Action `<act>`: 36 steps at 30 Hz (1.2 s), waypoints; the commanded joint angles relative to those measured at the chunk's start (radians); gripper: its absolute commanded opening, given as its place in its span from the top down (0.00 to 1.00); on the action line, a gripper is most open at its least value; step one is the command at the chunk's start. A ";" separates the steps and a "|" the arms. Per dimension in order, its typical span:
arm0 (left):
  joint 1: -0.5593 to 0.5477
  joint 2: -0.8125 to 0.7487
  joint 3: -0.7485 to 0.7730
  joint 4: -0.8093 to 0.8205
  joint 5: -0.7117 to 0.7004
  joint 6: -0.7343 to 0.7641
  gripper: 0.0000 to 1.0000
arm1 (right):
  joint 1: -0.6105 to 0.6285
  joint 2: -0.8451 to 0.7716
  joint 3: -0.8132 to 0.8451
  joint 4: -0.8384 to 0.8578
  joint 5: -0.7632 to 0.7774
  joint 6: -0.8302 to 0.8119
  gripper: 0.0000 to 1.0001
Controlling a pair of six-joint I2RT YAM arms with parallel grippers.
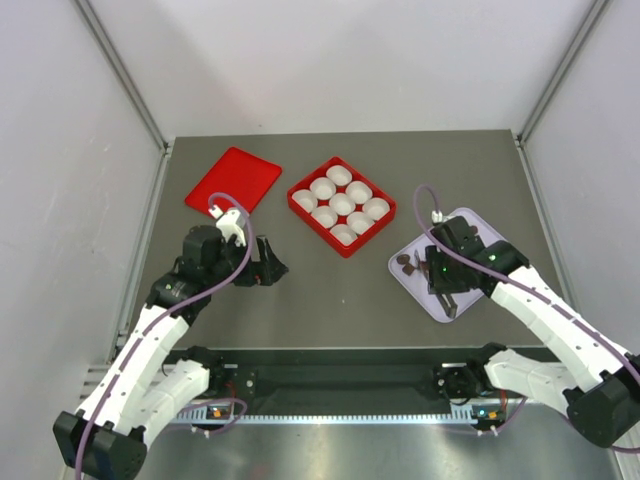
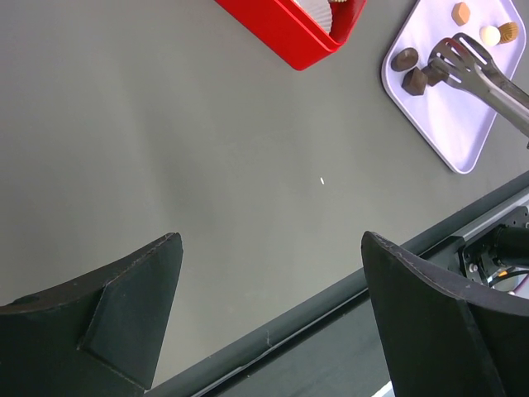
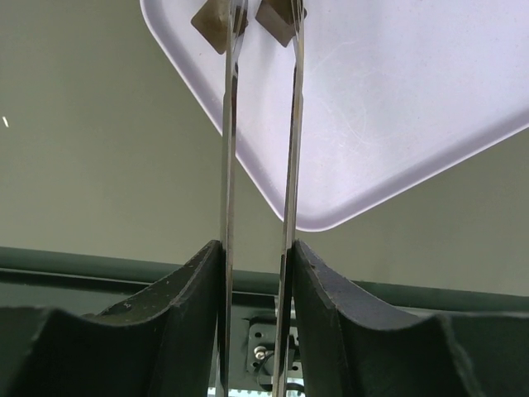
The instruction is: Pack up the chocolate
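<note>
Right gripper [image 3: 256, 256] angled down over lilac plastic tray [image 3: 397, 107], fingers pinching thin metal tongs [image 3: 227, 149]. Tong tips sit among small dark brown chocolate pieces [image 2: 416, 80] on the tray. Left gripper [image 2: 271, 252] hovers over grey table [image 2: 207, 124], spread wide, empty.

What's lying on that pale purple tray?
Small dark brown and tan chocolate pieces, plus the tips of metal tongs held by the right gripper. From above the right arm covers part of the pale purple tray.

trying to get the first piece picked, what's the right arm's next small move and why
Probably squeeze the tongs shut: a dark chocolate sits between their tips on the lavender tray, seemingly not pinched yet.
</note>
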State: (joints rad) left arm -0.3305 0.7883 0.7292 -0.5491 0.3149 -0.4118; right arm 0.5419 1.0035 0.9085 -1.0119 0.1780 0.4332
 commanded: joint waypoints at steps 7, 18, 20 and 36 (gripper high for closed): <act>-0.010 -0.017 -0.001 0.041 -0.011 0.007 0.05 | -0.022 -0.009 0.023 0.006 0.041 -0.002 0.61; -0.013 -0.018 -0.001 0.040 -0.008 0.008 0.05 | -0.034 0.026 0.029 -0.010 0.077 0.022 0.58; -0.013 -0.018 -0.001 0.040 -0.008 0.008 0.05 | -0.036 0.018 0.020 -0.010 0.072 0.025 0.59; -0.018 -0.015 -0.001 0.041 -0.010 0.007 0.05 | -0.034 0.000 0.246 -0.088 0.095 -0.007 0.85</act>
State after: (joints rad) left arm -0.3424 0.7811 0.7292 -0.5491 0.3069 -0.4118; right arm 0.5198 1.0096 1.0157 -1.0828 0.2291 0.4442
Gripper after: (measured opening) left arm 0.943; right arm 0.294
